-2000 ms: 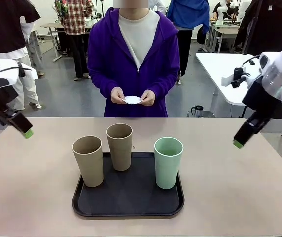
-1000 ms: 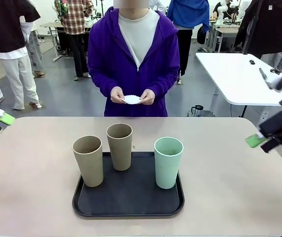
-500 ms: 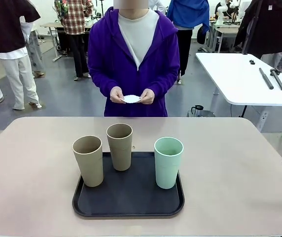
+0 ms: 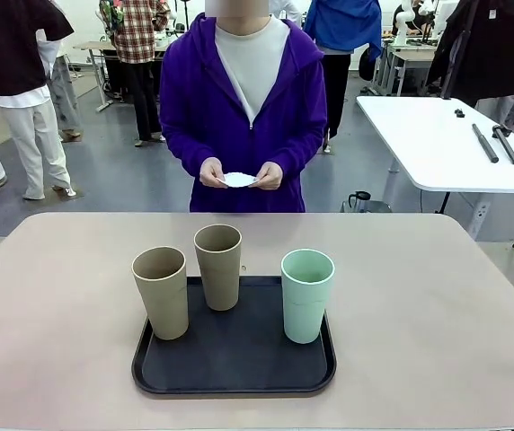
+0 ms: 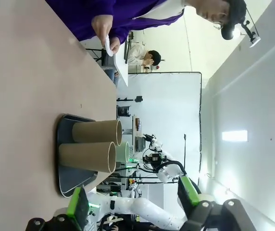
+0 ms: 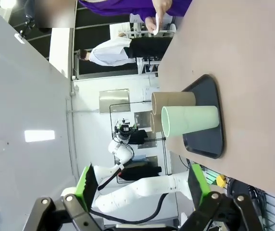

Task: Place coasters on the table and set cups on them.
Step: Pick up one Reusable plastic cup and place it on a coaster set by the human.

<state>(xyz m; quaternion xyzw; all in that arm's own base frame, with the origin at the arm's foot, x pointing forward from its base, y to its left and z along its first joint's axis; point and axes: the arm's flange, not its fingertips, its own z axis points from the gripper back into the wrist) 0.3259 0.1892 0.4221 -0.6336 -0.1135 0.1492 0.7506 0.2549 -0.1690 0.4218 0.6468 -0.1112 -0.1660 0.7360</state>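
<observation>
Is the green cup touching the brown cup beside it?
Apart. The front view shows a bare strip of black tray between the green cup and the nearest brown cup.

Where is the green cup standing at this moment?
In the front view, the green cup stands upright at the right side of the black tray, apart from the two brown cups to its left.

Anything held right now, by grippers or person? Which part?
Left gripper and right gripper are open, holding nothing. The person's hands pinch the coasters by their opposite edges.
</observation>
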